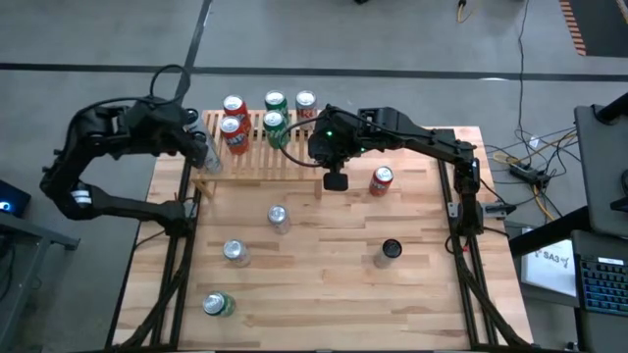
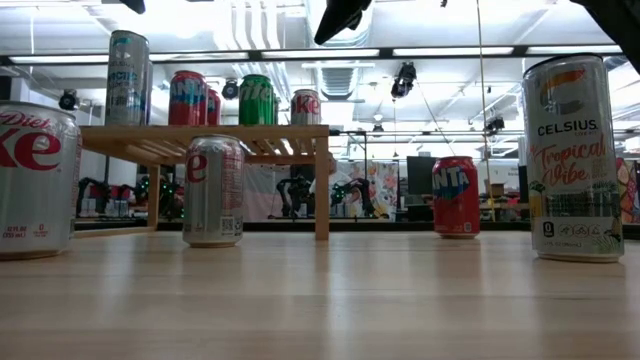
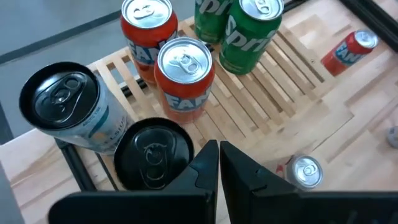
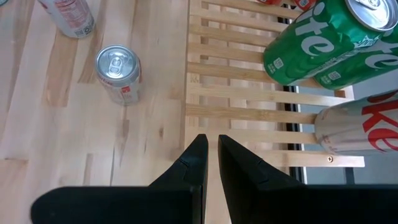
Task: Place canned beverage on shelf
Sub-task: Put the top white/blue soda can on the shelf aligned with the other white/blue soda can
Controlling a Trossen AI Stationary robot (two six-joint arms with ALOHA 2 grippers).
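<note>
The light-wood slatted shelf stands at the table's far side. On it stand two orange cans, two green cans and a red-and-silver can. At its left end are two tall black-topped cans. My left gripper hovers shut above that left end, beside the nearer black-topped can, and holds nothing. My right gripper hangs shut over the shelf's near right edge, also with nothing in it.
Loose cans stand on the table in front of the shelf: a red one near my right gripper, two silver ones, a green one and a black-topped one. Free slats lie along the shelf's near right part.
</note>
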